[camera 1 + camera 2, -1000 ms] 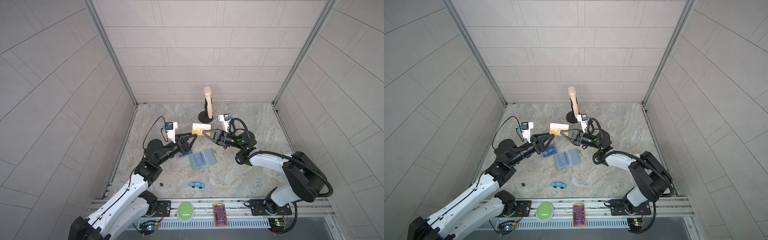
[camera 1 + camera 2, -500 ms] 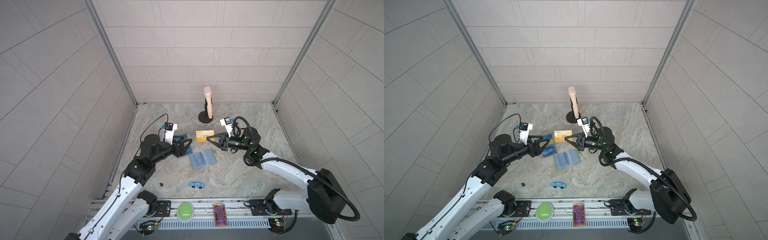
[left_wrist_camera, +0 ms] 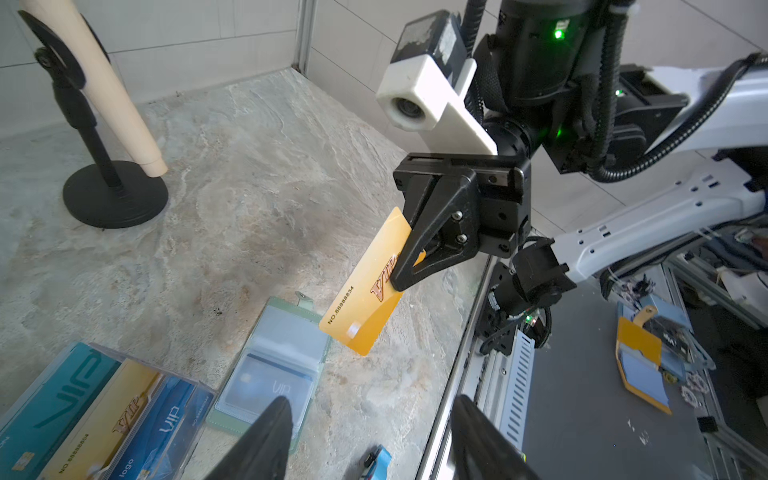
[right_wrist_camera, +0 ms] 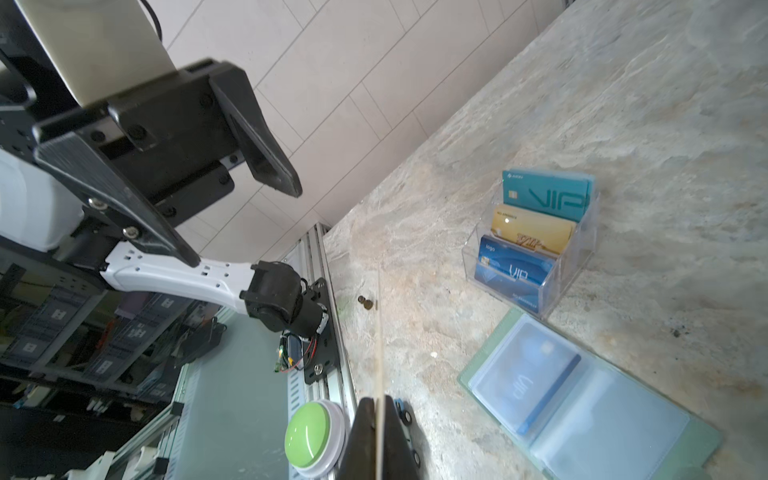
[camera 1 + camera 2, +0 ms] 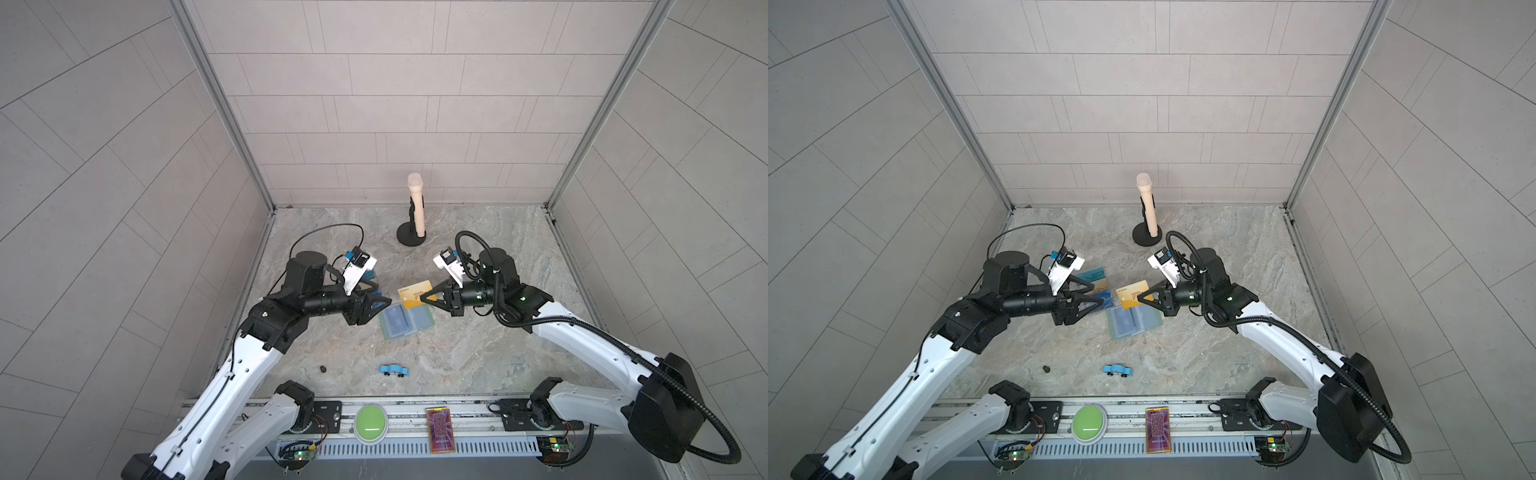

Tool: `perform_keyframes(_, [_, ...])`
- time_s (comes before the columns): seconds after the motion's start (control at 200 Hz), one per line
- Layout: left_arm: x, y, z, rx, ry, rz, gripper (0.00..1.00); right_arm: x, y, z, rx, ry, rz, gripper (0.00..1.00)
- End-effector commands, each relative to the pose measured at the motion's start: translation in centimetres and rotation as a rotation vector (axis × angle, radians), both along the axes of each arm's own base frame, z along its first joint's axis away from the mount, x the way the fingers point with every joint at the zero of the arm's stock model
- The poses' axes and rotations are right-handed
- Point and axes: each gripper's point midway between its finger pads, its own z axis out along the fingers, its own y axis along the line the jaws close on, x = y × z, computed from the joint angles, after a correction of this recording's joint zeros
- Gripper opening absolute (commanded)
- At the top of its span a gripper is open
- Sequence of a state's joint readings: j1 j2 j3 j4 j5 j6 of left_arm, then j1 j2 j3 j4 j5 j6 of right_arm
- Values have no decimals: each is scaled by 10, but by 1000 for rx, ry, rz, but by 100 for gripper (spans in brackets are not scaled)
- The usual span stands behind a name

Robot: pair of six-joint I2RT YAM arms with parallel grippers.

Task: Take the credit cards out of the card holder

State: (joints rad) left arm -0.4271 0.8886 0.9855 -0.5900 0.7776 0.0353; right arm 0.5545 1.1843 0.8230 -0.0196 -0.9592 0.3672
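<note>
The mint-green card holder (image 5: 405,323) (image 5: 1133,321) lies open and flat on the stone table. A light blue credit card (image 4: 528,382) (image 3: 266,382) sits inside one of its clear sleeves. Just above the holder's far edge, my right gripper (image 5: 423,298) (image 5: 1140,299) (image 3: 397,284) is shut on a tan-gold credit card (image 5: 411,296) (image 3: 365,291). The right wrist view shows that card (image 4: 379,332) edge-on between the shut jaws (image 4: 376,405). Facing it from the left, my left gripper (image 5: 380,294) (image 5: 1097,295) (image 3: 372,401) is open and holds nothing.
A clear acrylic stand (image 4: 536,257) (image 5: 1094,284) with teal, gold and blue printed cards stands under the left gripper. A microphone on a black stand (image 5: 415,208) is at the back. A blue toy car (image 5: 394,370) and a small dark bit (image 5: 322,368) lie near the front.
My right gripper has carried the tan-gold card toward the front and a little right, down close to the holder. The left gripper drew back slightly and stayed open.
</note>
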Motion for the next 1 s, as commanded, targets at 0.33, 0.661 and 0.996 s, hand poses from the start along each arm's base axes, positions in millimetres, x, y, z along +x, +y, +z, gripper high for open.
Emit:
perform_keyframes(0.33, [-21, -23, -5, -25, 99, -290, 54, -36, 11, 3, -69, -76, 218, 0])
perform_keyframes(0.661, [-21, -28, -13, -24, 149, -346, 48, -47, 28, 7, -70, -85, 311, 0])
perform_keyframes(0.996, [-28, -30, -16, -38, 179, -402, 37, -48, 43, 14, -55, -99, 355, 0])
